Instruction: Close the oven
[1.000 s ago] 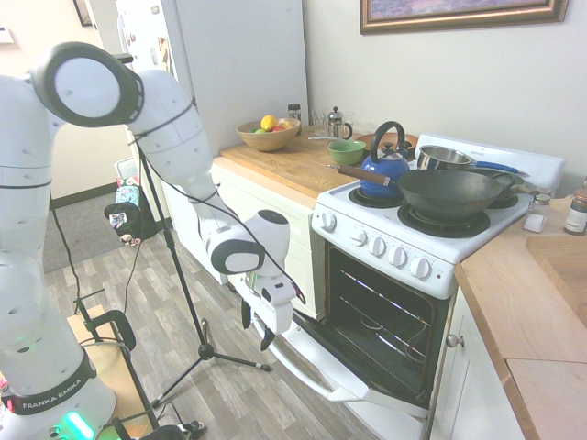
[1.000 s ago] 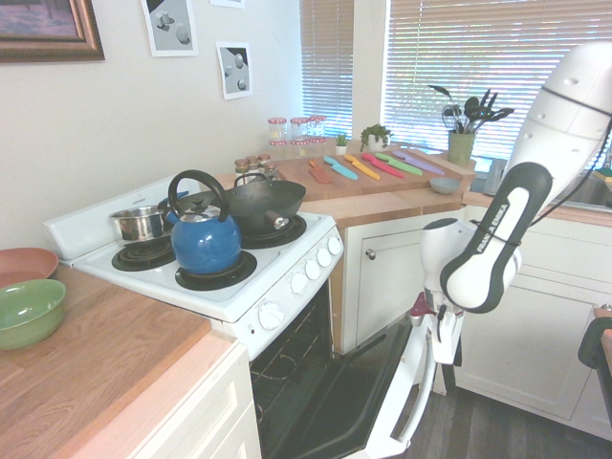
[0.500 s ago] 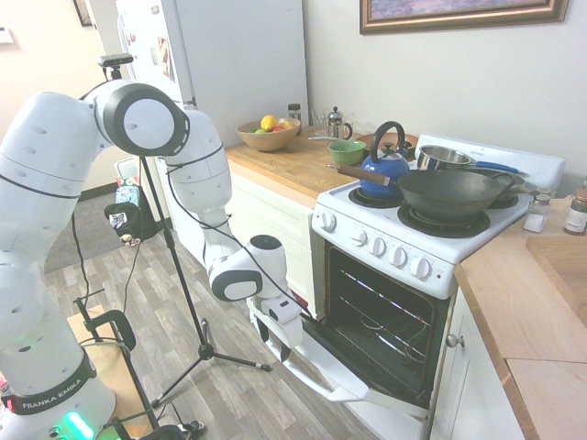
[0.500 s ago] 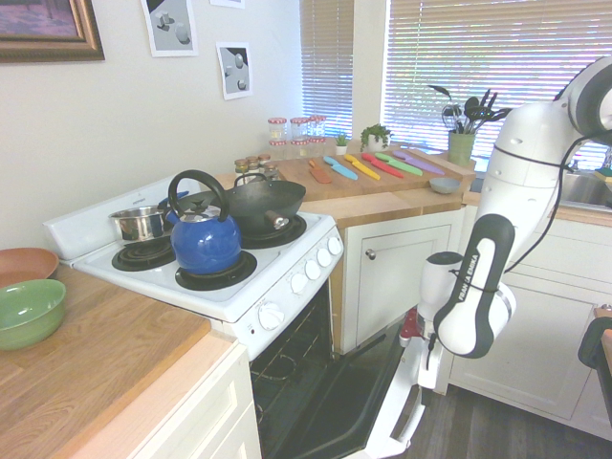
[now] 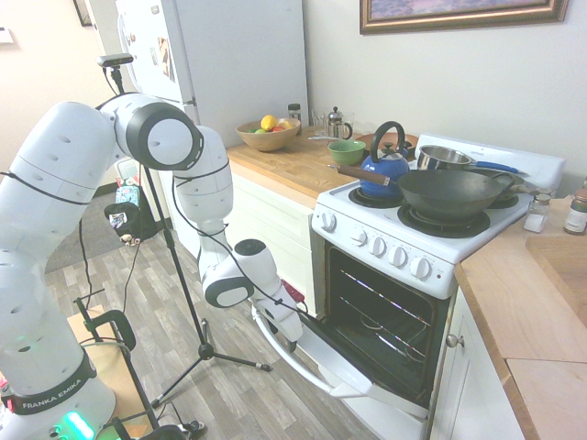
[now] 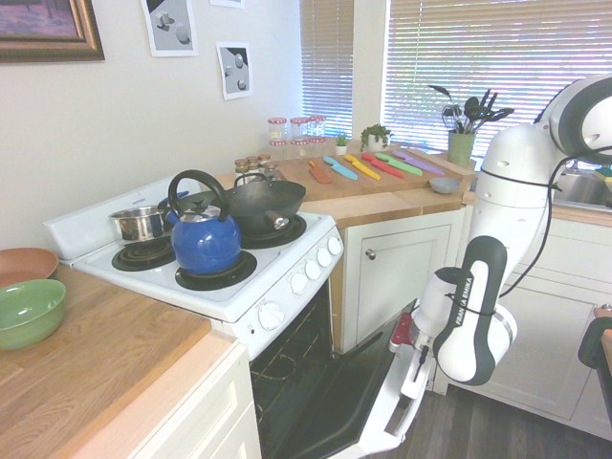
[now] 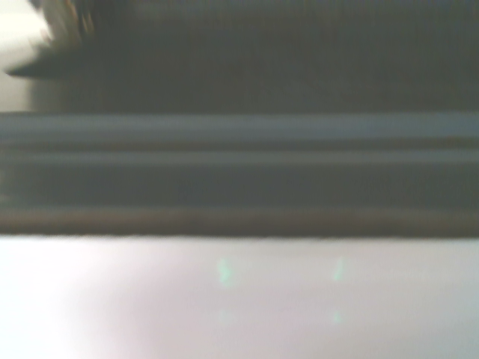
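With the oven [image 5: 404,266] door hanging partly open, the gripper [image 5: 292,337] at its white handle [image 5: 284,353], finger spacing unreadable, should push upward and inward along the hinge arc.

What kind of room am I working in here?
A home kitchen: a white oven with its drop-down door open, a blue kettle on the burners, and a white fridge.

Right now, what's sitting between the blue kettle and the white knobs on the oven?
Nothing: in the second exterior view, only bare white stovetop separates the blue kettle from the oven's knobs.
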### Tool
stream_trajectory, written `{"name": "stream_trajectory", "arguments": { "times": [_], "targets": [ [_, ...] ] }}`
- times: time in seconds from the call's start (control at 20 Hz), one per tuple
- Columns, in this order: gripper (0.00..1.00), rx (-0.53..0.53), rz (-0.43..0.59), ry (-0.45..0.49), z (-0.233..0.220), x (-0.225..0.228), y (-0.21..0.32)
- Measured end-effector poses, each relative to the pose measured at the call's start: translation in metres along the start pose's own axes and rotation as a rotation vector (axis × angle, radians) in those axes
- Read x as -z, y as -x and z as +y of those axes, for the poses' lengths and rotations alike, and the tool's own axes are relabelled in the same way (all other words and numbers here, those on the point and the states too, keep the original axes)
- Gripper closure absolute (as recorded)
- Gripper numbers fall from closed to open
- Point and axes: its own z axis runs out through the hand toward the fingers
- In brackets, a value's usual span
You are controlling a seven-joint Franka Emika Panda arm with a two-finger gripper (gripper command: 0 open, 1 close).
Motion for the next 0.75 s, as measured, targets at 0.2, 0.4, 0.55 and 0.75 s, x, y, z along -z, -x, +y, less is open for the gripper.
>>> {"name": "stream_trajectory", "arguments": {
  "times": [0.2,0.4,0.55,0.75],
  "targets": [
    [0.00,0.025,0.036,-0.052,-0.054,0.023,-0.012],
    [0.00,0.030,0.062,-0.074,-0.112,0.044,-0.029],
    [0.00,0.033,0.077,-0.094,-0.156,0.065,-0.050],
    [0.00,0.015,-0.022,-0.018,-0.178,0.124,-0.043]
  ]
}}
